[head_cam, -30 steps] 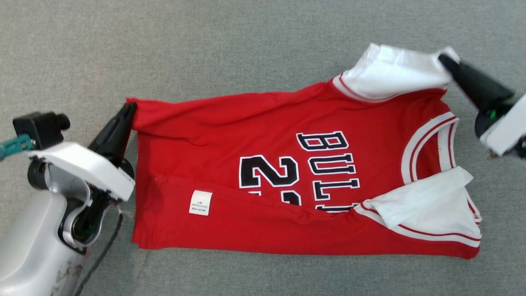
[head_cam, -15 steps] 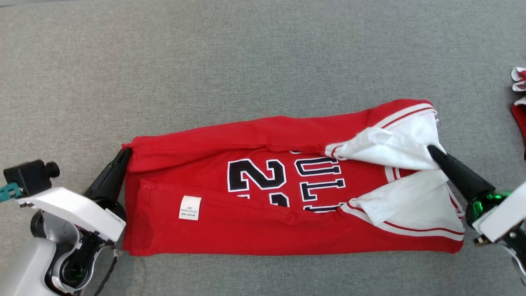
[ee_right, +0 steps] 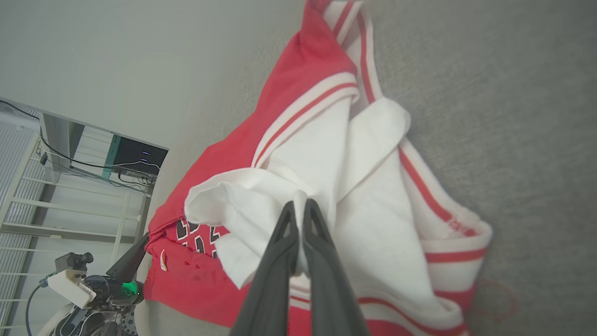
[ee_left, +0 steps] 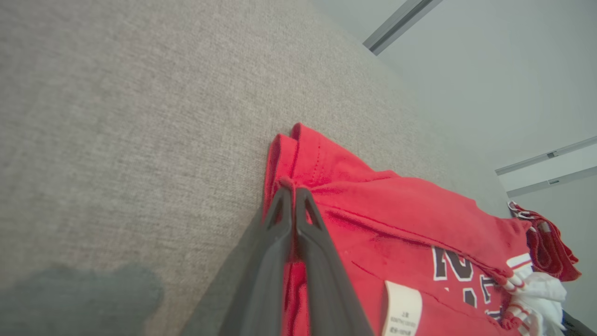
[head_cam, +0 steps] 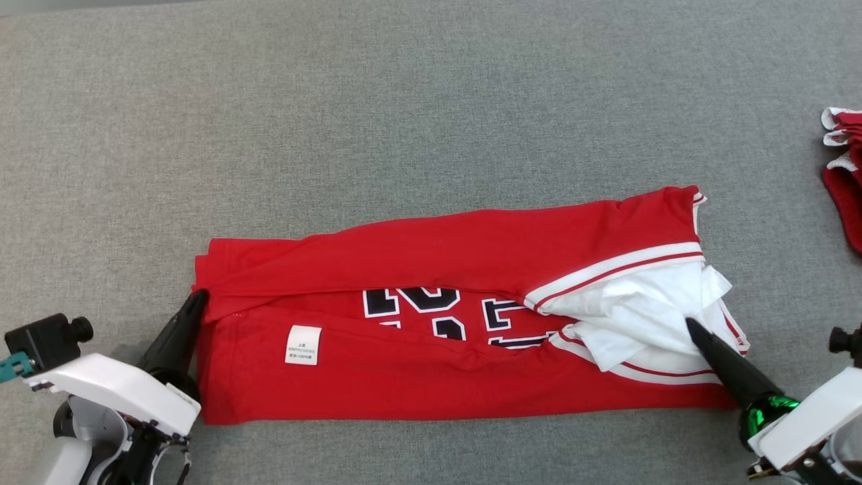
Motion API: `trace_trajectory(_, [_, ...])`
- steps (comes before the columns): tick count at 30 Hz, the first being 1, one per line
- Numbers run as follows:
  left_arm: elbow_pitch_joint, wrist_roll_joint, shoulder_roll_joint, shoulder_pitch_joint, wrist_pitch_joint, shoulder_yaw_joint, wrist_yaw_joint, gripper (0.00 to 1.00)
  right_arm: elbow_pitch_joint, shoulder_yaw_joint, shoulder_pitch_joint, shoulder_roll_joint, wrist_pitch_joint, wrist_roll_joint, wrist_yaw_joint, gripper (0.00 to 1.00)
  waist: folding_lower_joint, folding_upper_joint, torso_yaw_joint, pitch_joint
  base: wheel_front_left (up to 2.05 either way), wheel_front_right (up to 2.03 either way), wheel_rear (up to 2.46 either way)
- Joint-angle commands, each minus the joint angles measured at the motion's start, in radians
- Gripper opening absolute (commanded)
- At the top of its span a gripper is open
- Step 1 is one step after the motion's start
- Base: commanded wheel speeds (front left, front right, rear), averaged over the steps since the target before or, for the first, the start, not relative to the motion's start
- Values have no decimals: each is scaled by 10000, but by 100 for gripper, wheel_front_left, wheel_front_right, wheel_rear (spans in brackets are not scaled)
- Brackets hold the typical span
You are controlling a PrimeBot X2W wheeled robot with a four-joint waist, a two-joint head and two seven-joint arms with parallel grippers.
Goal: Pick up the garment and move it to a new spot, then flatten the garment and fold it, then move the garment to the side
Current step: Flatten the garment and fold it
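The red basketball jersey (head_cam: 438, 384) of smooth knit cloth, trimmed in white-and-red stripes, lies stretched lengthwise on the grey cloth-covered counter (head_cam: 404, 121), hem end to the robot's left and armhole end to its right. Both long edges are folded in toward the middle. In the narrow gap between the two folds shows a strip of the black, white-edged print (head_cam: 431, 311). A small white care label (head_cam: 303, 345) sits on the near fold toward the hem end. At the armhole end the white inner side of the cloth (head_cam: 640, 316) is turned out in a bunched flap below the striped band.

The left claw (head_cam: 197, 298) meets the jersey at its hem end, at the corner where the far fold comes down. In the left wrist view, the two dark fingers of the left claw (ee_left: 290, 187) are pressed together with a pinch of the red hem (ee_left: 396, 205) between their tips. The right claw (head_cam: 691, 326) reaches in from the lower right of the head view, its tips on the white flap. In the right wrist view, the right claw (ee_right: 298, 205) is likewise closed, nipping a fold of the white cloth (ee_right: 289, 121).

Well apart from the jersey, at the right edge of the head view, lies a crumpled red-and-white garment (head_cam: 845, 182).
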Motion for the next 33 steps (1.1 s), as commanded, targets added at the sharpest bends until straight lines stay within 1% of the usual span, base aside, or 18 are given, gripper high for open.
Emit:
trace_trajectory(1, [85, 79, 48, 101, -45, -30, 70, 2, 87, 117, 73, 122, -154, -97, 6, 16, 0, 0, 0, -9, 0, 0, 0])
trace_trajectory(2, [162, 268, 91, 99, -82, -99, 162, 38, 149, 176, 86, 158, -237, -163, 6, 42, 0, 0, 13, -14, 0, 0, 0])
trace_trajectory(3, [202, 402, 96, 66, -174, -149, 222, 38, 210, 232, 89, 170, -312, -228, 6, 48, 0, 0, 26, -16, 0, 0, 0])
trace_trajectory(4, [262, 501, 46, -3, -314, -150, 266, 100, 214, 285, 49, 211, -432, -312, 6, 100, 0, 0, 37, -21, 0, 0, 0])
trace_trajectory(7, [465, 869, -85, -106, -768, -148, 430, 100, 277, 429, -121, 302, -924, -690, 6, 100, 0, 0, 32, -76, 0, 0, 0])
trace_trajectory(9, [550, 1070, -205, -93, -1178, -104, 571, 100, 174, 493, -221, 357, -1443, -969, 6, 100, 0, 0, 20, -135, 0, 0, 0])
trace_trajectory(11, [663, 1392, -290, -85, -1628, -98, 729, 100, 150, 595, -272, 326, -1932, -1280, 6, 100, 0, 0, 13, -216, 0, 0, 0])
trace_trajectory(12, [663, 1392, -290, -85, -1628, -98, 729, 100, 150, 595, -272, 326, -1932, -1280, 6, 100, 0, 0, 13, -216, 0, 0, 0])
trace_trajectory(15, [815, 1683, -516, -29, -2198, -117, 891, 100, 182, 674, -386, 232, -2661, -1694, 6, 100, 0, 0, 11, -363, 0, 0, 0])
trace_trajectory(18, [904, 1965, -703, 22, -2605, -82, 1022, 100, 376, 673, -505, 195, -3120, -2051, 6, 100, 0, 0, 31, -508, 0, 0, 0])
trace_trajectory(26, [1142, 2724, -1130, -286, -3023, 53, 1092, 100, 743, 627, -646, 339, -3452, -2369, 6, 100, 0, 0, 190, -811, 0, 0, 0])
trace_trajectory(33, [1008, 3661, -1341, -478, -3081, 521, 1218, 100, 945, 439, -843, 411, -3526, -2839, 6, 100, 0, 0, 216, -990, 0, 0, 0])
